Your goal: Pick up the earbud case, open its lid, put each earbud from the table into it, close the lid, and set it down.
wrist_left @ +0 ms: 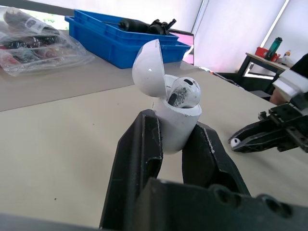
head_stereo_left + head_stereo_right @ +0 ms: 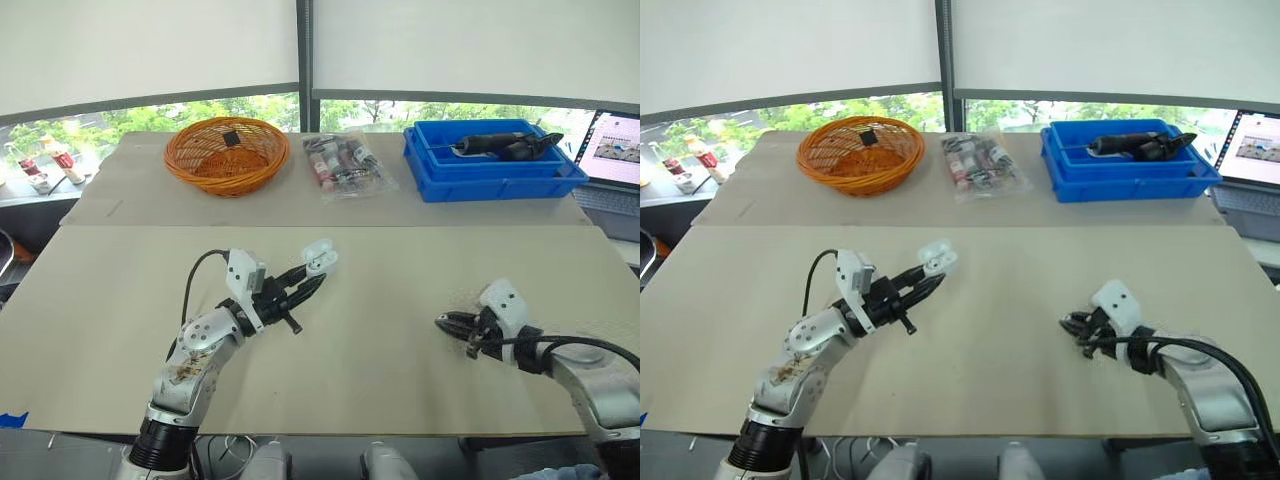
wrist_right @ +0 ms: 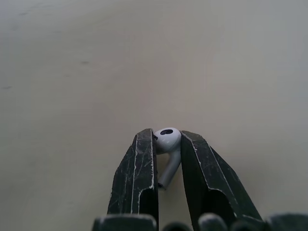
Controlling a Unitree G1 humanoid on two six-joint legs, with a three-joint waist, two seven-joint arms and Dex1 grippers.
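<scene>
Left end effector (image 2: 312,280) clamps the earbud case (image 1: 168,127) by its lower body, raised above the worktop (image 2: 400,400). Lid open, one earbud (image 1: 185,91) seated. Right end effector (image 2: 450,323) pinches the second earbud (image 3: 168,140) by its head, low near the worktop. I judge both light, glossy and slip-prone, so a gentle, square grip suits.

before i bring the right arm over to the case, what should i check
1. Lid of the earbud case open: ok.
2. Case clamped in the left fingers: ok.
3. First earbud seated in the case: ok.
4. Second earbud pinched between the right fingers: ok.
5. Free slot unobstructed: cannot tell, it is out of sight beside the first earbud.
</scene>
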